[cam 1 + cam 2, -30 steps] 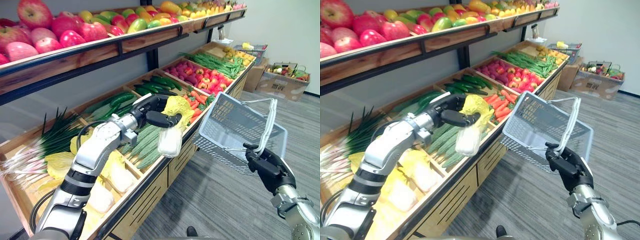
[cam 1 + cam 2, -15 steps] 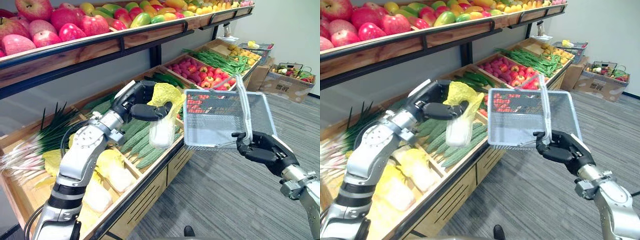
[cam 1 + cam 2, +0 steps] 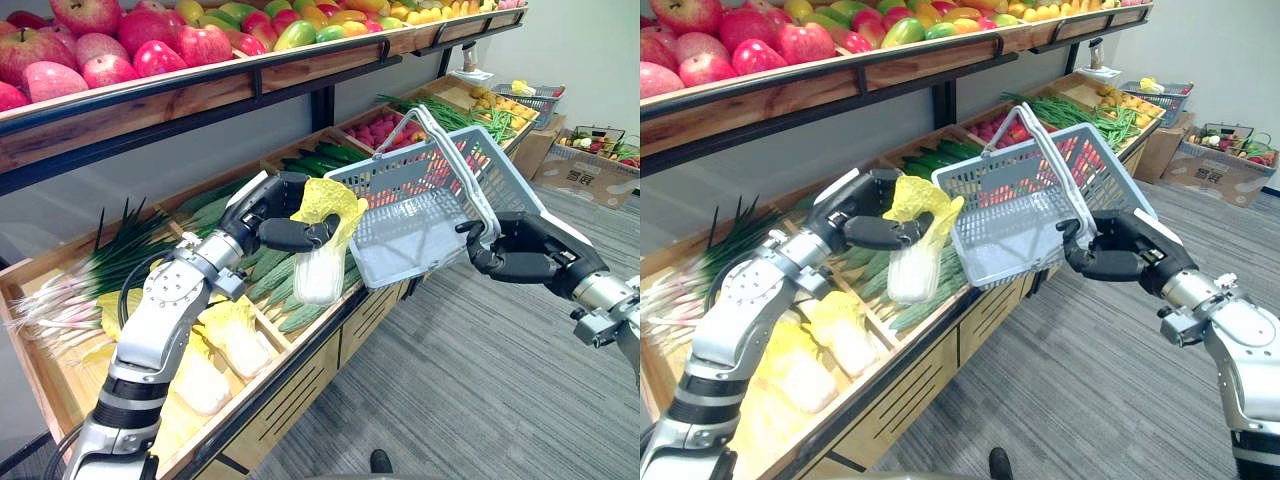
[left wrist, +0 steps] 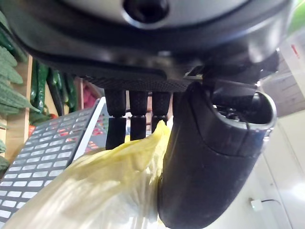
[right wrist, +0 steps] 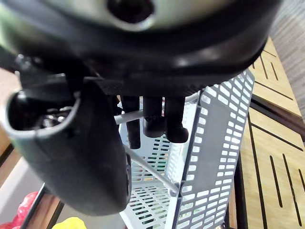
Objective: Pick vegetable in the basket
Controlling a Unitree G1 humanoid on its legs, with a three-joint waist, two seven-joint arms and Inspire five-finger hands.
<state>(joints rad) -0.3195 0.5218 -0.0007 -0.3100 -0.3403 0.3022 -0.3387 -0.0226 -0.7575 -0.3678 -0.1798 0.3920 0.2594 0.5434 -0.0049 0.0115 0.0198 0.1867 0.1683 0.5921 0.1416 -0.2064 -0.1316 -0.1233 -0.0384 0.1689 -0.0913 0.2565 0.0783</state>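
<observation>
Our left hand [image 3: 268,212] sits left of centre, fingers and thumb curled tight round the yellow leafy top of a cabbage [image 3: 321,262]. The left wrist view shows the leaves bunched between thumb and fingers. The cabbage hangs with its long axis nearly upright, leaf end up in the hand and pale stalk end pointing down. It is outside the basket [image 3: 410,235], just beside the basket's left corner, and we cannot tell whether leaf and rim touch. Below it lie ridged green gourds [image 3: 283,290] in the lower bin, close under the stalk end. The grey basket is tipped at a slant in the middle of the frame, its near wall facing us and its handle [image 3: 447,157] arching over the top toward the right. Our right hand [image 3: 522,252], right of centre, has its fingers hooked round that handle. The right wrist view shows them curled over the thin bar with the meshed wall beyond. Edges hem us in on the left: the upper shelf [image 3: 205,98], loaded with apples [image 3: 95,50], runs across the top of the frame, and the wooden front edge [image 3: 300,358] of the lower display cuts diagonally from lower left toward upper right, passing under the basket. More cabbages [image 3: 238,342] and green onions [image 3: 95,280] fill the bins at lower left. The open room lies at lower right — bare grey floor [image 3: 480,400] spreads beneath the right arm and basket, reaching a cardboard box [image 3: 585,170] at the far right edge.
</observation>
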